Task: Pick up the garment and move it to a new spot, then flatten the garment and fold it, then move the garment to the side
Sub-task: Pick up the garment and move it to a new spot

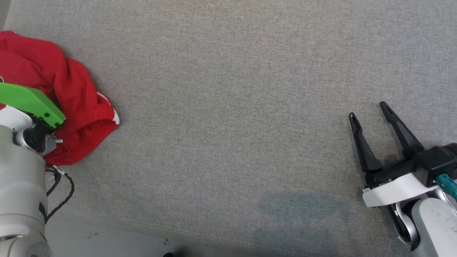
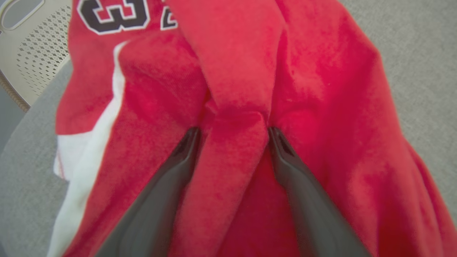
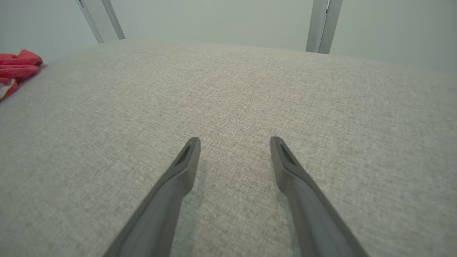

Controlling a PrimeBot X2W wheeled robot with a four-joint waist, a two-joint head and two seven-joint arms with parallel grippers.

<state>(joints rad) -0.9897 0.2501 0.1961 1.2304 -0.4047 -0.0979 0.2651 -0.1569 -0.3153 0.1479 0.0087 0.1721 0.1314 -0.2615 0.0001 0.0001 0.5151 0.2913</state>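
The garment (image 1: 78,107) is red with white trim, and it lies crumpled at the far left of the grey surface. In the left wrist view the garment (image 2: 321,89) shows a dark number outlined in white. My left gripper (image 2: 232,132) is open and pressed down into the cloth, with a raised red fold standing between its two fingers. In the head view a green cover (image 1: 32,101) on the left wrist hides those fingers. My right gripper (image 1: 368,110) rests open at the right, far from the garment, with nothing between its fingers. From the right wrist, the gripper (image 3: 234,140) hovers over bare fabric, and the garment (image 3: 18,66) is at the far left.
The grey woven surface (image 1: 232,107) stretches wide between the arms, and its front edge (image 1: 142,228) runs along the bottom left. A pale perforated piece (image 2: 32,53) sits beyond the garment. Two metal posts (image 3: 323,25) stand behind the far edge. A black cable (image 1: 62,192) loops by the left arm.
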